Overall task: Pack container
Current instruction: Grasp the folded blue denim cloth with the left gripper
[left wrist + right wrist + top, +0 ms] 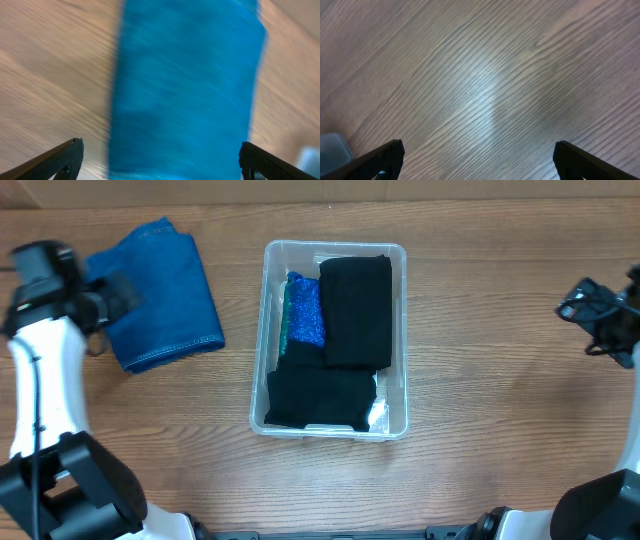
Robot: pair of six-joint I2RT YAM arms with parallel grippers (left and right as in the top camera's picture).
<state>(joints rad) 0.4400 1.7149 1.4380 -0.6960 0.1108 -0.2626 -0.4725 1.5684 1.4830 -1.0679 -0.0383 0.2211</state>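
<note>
We see the container (402, 330), a clear plastic rectangular bin with rounded corners and a raised rim, at the centre of a wood-grain table (500, 430). The left pincer (112, 296) hangs well apart from it at about 9 o'clock; the right pincer (590, 310) hangs well apart at about 3 o'clock.

In the left wrist view the left pincer (160, 162) has its two dark fingers (60, 160) spread wide and holding nothing; below them lies folded blue denim (185, 85), blurred by motion. From overhead the denim (160, 295) is a soft, stitched bundle lying flat at 9 o'clock from the bin.

In the right wrist view the right pincer (480, 160) is likewise spread apart and empty over bare wood; a pale grey-blue corner (332, 147) at 8 o'clock is cut off and we cannot tell what it is.

Inside the bin, a folded black cloth (355, 310) fills the 1 o'clock half; a second black cloth (320, 395) lies at 6 o'clock; a speckled blue fabric (305, 310) shows at 10 o'clock, mostly hidden; a white patch (377, 412) shows at 5 o'clock.
</note>
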